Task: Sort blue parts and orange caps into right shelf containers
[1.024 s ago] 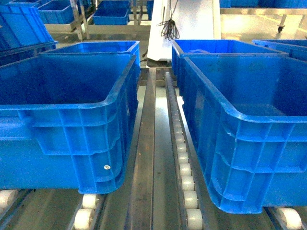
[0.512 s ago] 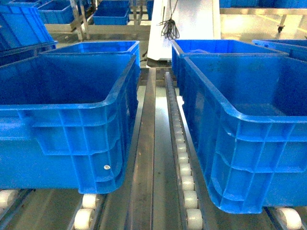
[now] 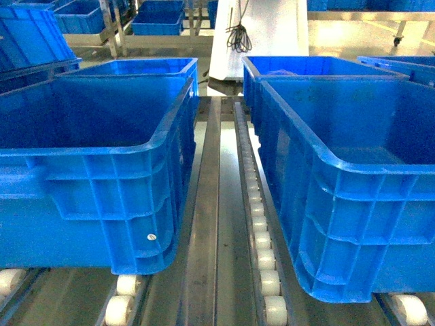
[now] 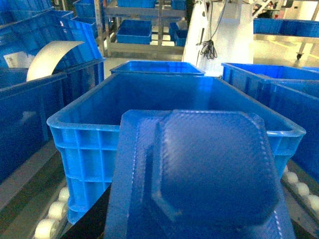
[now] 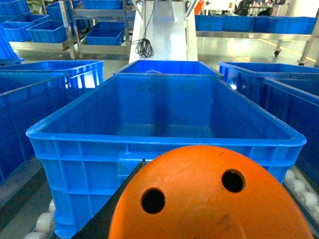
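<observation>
Blue part (image 4: 199,174) filled the left wrist view's foreground, in front of a blue crate (image 4: 79,127); orange cap (image 5: 209,199) with two holes filled the right wrist view, in front of the right crate (image 5: 164,144). Both claws hidden behind these, each likely holding its piece. Head view: two crates (image 3: 102,197) (image 3: 353,204) on roller rails (image 3: 262,244), well apart, arms out of sight

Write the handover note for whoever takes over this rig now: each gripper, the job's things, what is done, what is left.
Left gripper: not visible; a blue part fills its wrist view, apparently held, before a blue crate.
Right gripper: not visible; an orange cap likewise, before another crate.
Done: both crates look empty; nothing visibly sorted.
Left: drop each item into its crate.
</observation>
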